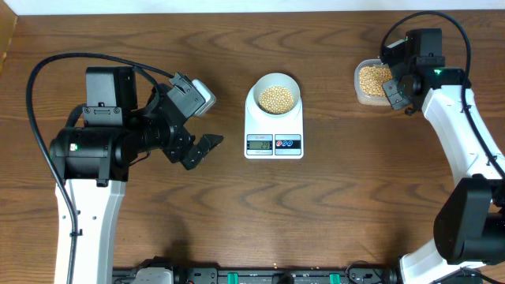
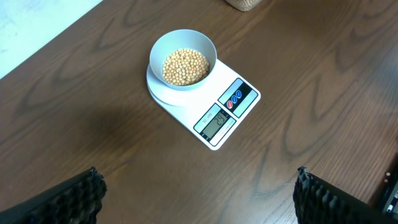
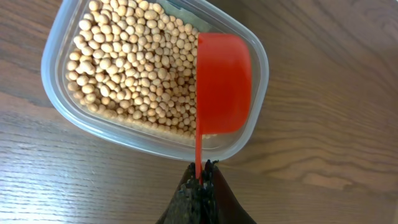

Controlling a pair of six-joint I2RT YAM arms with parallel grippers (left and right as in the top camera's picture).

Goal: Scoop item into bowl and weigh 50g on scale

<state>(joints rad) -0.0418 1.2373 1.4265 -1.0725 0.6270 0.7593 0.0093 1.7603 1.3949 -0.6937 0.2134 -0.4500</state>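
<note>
A pale bowl (image 1: 275,94) (image 2: 183,60) of tan beans (image 2: 185,66) stands on the white scale (image 1: 273,143) (image 2: 239,118) at the table's middle. My left gripper (image 1: 203,126) (image 2: 199,193) hovers open to the scale's left, nothing between its fingers. At the far right, a clear tub (image 1: 372,83) (image 3: 74,109) holds more beans (image 3: 134,62). My right gripper (image 1: 394,88) (image 3: 200,174) is shut on the thin handle of a red scoop (image 3: 222,84). The scoop is turned on its side over the tub's right end, and I cannot see inside it.
The table's far edge runs close behind the tub and scale. The left arm's body (image 1: 95,146) and cable (image 1: 47,71) take up the left side. The right arm (image 1: 465,142) runs down the right edge. Dark equipment (image 1: 260,276) lines the front edge.
</note>
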